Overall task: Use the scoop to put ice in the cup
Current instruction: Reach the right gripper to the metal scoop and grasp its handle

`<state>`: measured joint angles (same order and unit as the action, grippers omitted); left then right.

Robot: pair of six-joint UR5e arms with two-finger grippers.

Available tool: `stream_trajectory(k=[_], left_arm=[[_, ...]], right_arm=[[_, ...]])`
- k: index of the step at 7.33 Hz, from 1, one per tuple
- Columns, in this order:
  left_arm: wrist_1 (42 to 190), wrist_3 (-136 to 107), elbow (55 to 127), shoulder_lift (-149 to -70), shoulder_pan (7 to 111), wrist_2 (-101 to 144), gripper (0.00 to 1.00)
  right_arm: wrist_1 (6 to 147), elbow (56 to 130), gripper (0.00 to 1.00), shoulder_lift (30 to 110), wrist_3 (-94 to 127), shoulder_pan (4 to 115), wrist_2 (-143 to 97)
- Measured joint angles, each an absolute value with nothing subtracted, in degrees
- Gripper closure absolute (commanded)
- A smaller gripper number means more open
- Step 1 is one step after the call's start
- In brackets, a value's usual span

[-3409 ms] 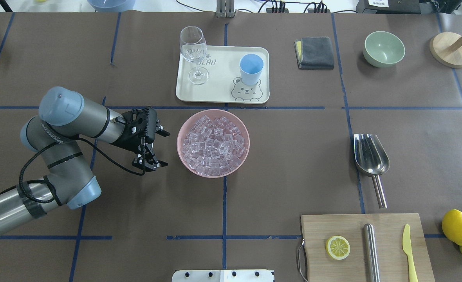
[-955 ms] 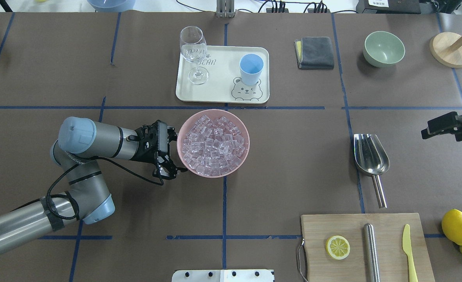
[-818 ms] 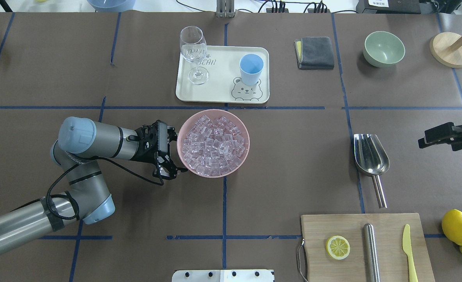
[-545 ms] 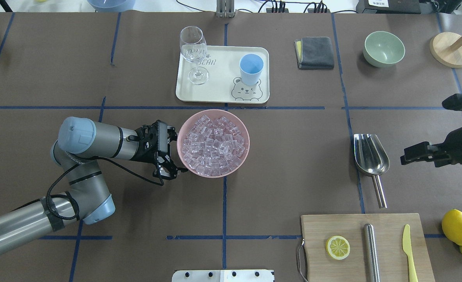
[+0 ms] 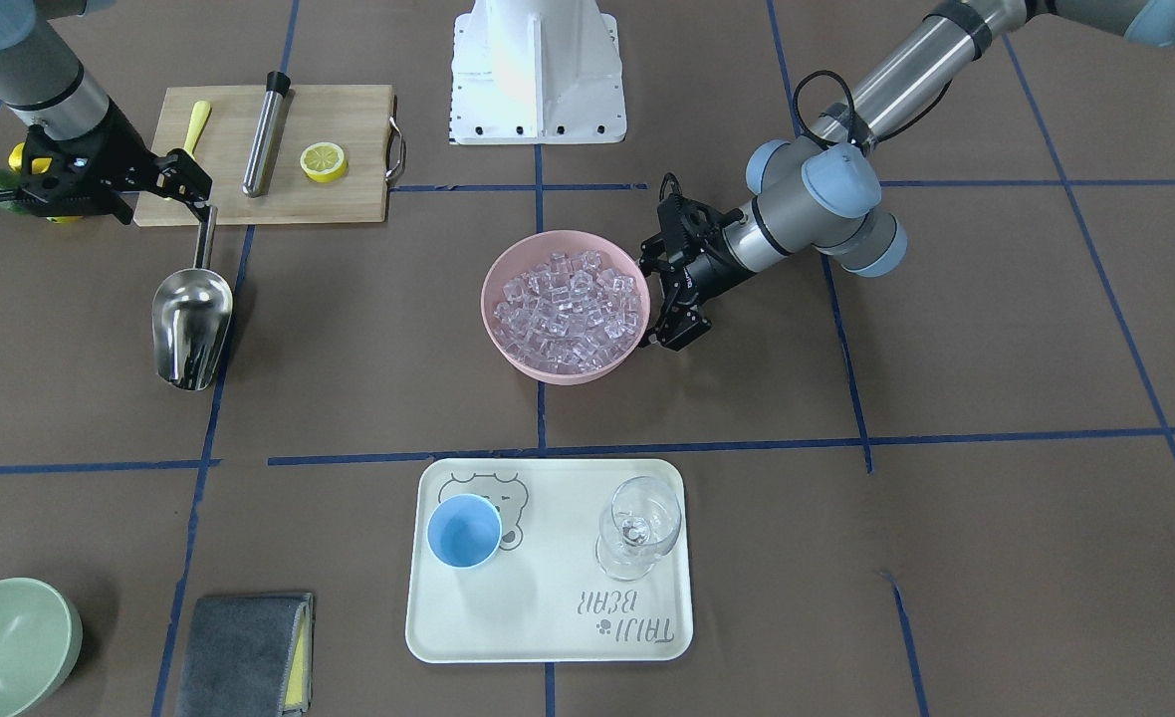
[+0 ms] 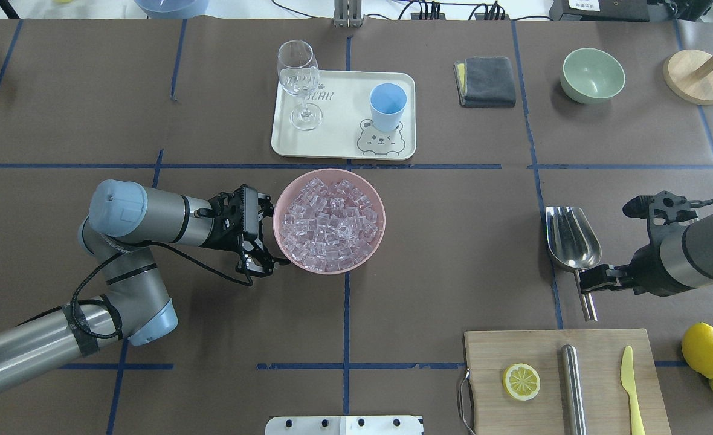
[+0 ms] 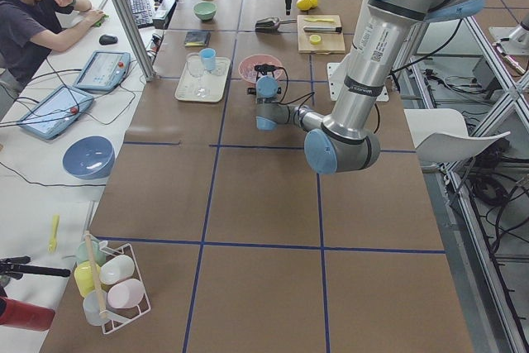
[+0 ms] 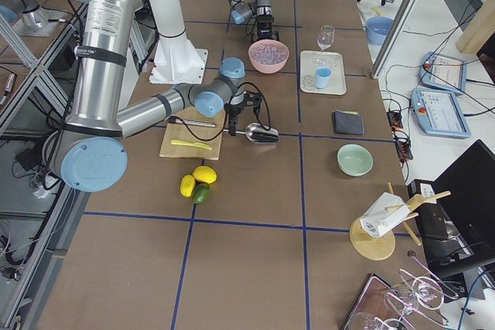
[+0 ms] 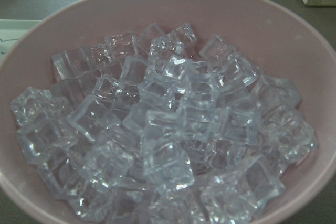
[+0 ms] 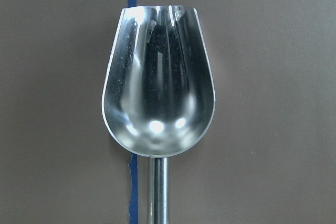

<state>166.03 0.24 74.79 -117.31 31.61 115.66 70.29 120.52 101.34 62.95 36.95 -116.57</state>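
The ice point(image 6: 330, 223) fills a pink bowl point(image 6: 332, 173) at the table's middle; the left wrist view shows the cubes close up point(image 9: 168, 129). My left gripper point(image 6: 274, 232) is open, its fingers just beside the bowl's left rim. The light-blue cup point(image 6: 388, 106) stands empty on a cream tray point(image 6: 338, 148) behind the bowl. The steel scoop point(image 6: 571, 238) lies flat on the right, trough away from me, centred in the right wrist view point(image 10: 157, 98). My right gripper point(image 6: 591, 281) is at the scoop's handle and looks open; its fingers do not show in the wrist view.
A wine glass point(image 6: 299, 78) stands on the tray's left. A cutting board point(image 6: 489, 353) with a lemon slice, a steel cylinder and a yellow knife lies just in front of the scoop handle. Lemons point(image 6: 704, 349), a green bowl point(image 6: 592, 75) and a grey cloth point(image 6: 486, 80) are on the right.
My right arm has come in from the right edge and moved down-left to the scoop's handle. The left gripper closed in on the bowl's left rim earlier and has held still for the last second.
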Motion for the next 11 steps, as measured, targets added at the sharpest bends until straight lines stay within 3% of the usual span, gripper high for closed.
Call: stream_trajectory(k=[1,3,5,6,11], left_arm=[[166.34,0.21,74.79,-117.28,31.62,115.66,0.0],[166.52,0.18,74.79,-117.25,31.64,115.66,0.0],[166.55,0.18,74.79,-117.25,31.64,115.66,0.0],[166.55,0.18,74.8,-117.25,31.64,115.66,0.0],[166.57,0.18,74.82,-117.2,31.64,115.66,0.0]], right_arm=[[70.26,119.5,0.04,100.45,64.31,35.25,-115.4],[70.34,117.46,0.23,98.72,66.22,32.82,-113.19],[70.55,116.66,0.83,98.38,66.58,31.74,-112.49],[70.69,116.59,1.0,98.44,66.61,31.47,-112.6],[71.07,117.27,1.0,98.78,66.43,31.55,-112.98]])
